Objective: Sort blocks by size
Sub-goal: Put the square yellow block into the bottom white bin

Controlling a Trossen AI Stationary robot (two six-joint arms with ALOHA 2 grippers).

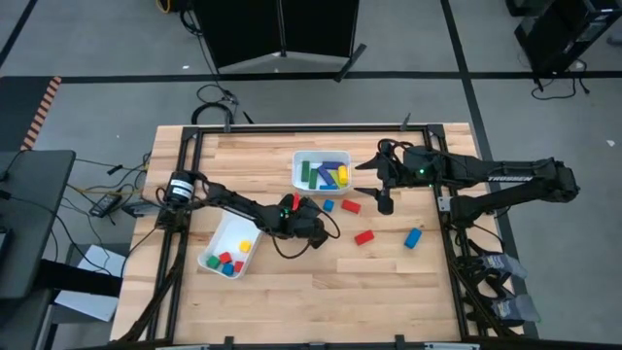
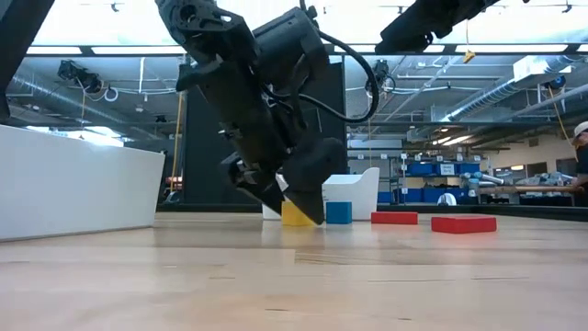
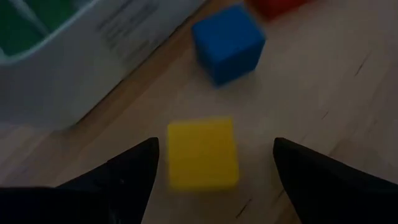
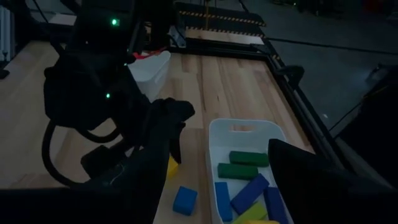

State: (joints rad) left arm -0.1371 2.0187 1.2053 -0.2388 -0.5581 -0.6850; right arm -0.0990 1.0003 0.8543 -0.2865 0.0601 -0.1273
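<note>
A yellow cube (image 3: 202, 152) sits flat on the table. My left gripper (image 3: 214, 144) is open, with one finger on either side of the cube and a gap on both sides. In the low view my left gripper (image 2: 301, 195) slants down onto the cube (image 2: 296, 217). A blue cube (image 3: 229, 42) lies just beyond it, and two red bars (image 2: 394, 218) (image 2: 463, 224) lie farther off. My right gripper (image 1: 384, 199) is open and empty, raised beside the far white tray (image 1: 297, 170), which holds several green, blue and yellow bars (image 4: 249, 165).
A second white tray (image 1: 216, 236) at the near left holds several small cubes. Another blue block (image 1: 413, 236) lies near the table's right side. The left arm's cable loops above the table (image 1: 292, 248). Bare wood lies along the near edge.
</note>
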